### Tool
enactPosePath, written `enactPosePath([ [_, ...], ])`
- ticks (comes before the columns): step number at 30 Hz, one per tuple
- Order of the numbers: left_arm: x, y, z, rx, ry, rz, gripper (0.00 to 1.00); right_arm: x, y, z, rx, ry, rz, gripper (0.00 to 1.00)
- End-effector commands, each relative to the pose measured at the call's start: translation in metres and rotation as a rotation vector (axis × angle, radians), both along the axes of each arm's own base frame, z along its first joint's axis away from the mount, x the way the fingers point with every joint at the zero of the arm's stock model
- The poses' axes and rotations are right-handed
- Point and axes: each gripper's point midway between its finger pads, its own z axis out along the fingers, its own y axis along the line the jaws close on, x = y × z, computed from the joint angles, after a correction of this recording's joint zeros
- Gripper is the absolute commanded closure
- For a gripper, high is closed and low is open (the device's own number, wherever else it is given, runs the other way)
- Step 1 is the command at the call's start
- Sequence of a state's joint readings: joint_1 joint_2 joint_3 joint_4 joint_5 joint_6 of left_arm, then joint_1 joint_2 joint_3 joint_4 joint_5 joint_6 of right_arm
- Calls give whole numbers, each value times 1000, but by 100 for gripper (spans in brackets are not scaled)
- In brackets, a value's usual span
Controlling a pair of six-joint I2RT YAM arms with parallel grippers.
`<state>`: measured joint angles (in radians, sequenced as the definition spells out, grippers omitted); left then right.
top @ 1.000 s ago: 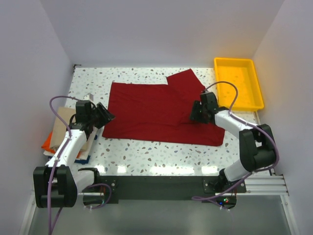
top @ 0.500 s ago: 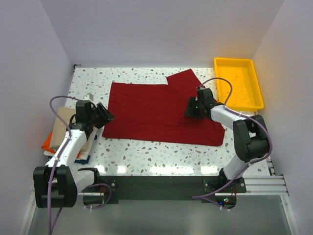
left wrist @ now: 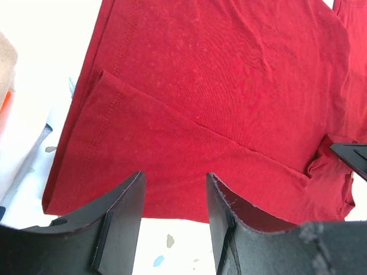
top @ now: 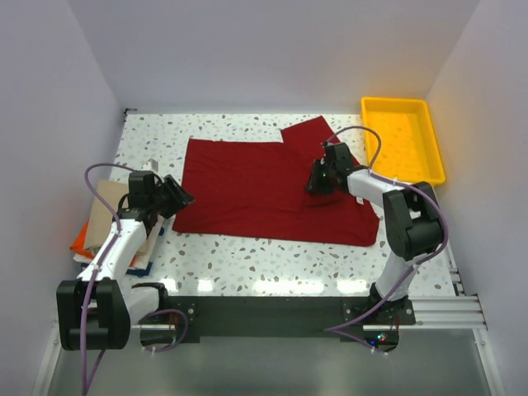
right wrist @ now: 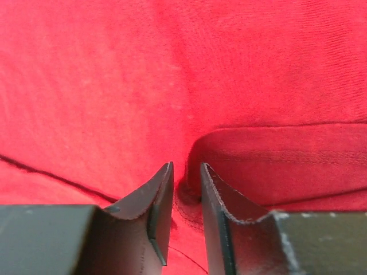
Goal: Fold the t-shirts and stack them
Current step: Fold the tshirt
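A dark red t-shirt (top: 247, 181) lies spread on the speckled table, one sleeve flipped over at the back right. My right gripper (top: 316, 180) rests on its right part; in the right wrist view (right wrist: 186, 166) the jaws stand nearly closed with a raised fold of the red cloth (right wrist: 114, 86) pinched between them. My left gripper (top: 177, 196) is open and empty at the shirt's near left corner; its fingers (left wrist: 175, 177) hover above the left part of the shirt (left wrist: 218, 86). Folded tan (top: 103, 214), orange (top: 81, 242) and blue (top: 140, 268) shirts lie stacked at the left edge.
A yellow plastic tray (top: 394, 102) stands at the back right corner. White walls close in the table on the left, back and right. The right gripper's dark tip shows at the right edge of the left wrist view (left wrist: 350, 154).
My right gripper has slid left and toward the back across the shirt, and its arm has folded in. The left arm and the shirt's outline have barely moved.
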<state>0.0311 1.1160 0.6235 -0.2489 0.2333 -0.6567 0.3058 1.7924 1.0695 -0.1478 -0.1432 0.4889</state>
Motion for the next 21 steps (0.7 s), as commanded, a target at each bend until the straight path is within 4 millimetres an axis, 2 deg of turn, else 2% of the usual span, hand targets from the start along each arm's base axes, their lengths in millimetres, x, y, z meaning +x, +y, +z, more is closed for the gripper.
enactPosePath([
  [1,5,-3,9,13,-57,-31,49,14,13,21,12,-50,13,72],
  [11,6,-4,8,10,-57,-36,49,19,24,19,-98,-23,35,73],
  [14,7,-3,8,11,-59,-33,49,22,25,19,-111,-25,40,65],
  [17,16,-5,15,-13,-79,-26,48,32,23,34,-127,-62,32,57],
  [19,29,-6,21,-29,-94,-10,47,52,22,58,-144,-123,8,56],
  [20,45,-4,39,-25,-133,2,46,55,17,60,-169,-117,5,56],
  [21,55,1,45,-7,-143,30,46,72,18,83,-165,-169,-14,56],
])
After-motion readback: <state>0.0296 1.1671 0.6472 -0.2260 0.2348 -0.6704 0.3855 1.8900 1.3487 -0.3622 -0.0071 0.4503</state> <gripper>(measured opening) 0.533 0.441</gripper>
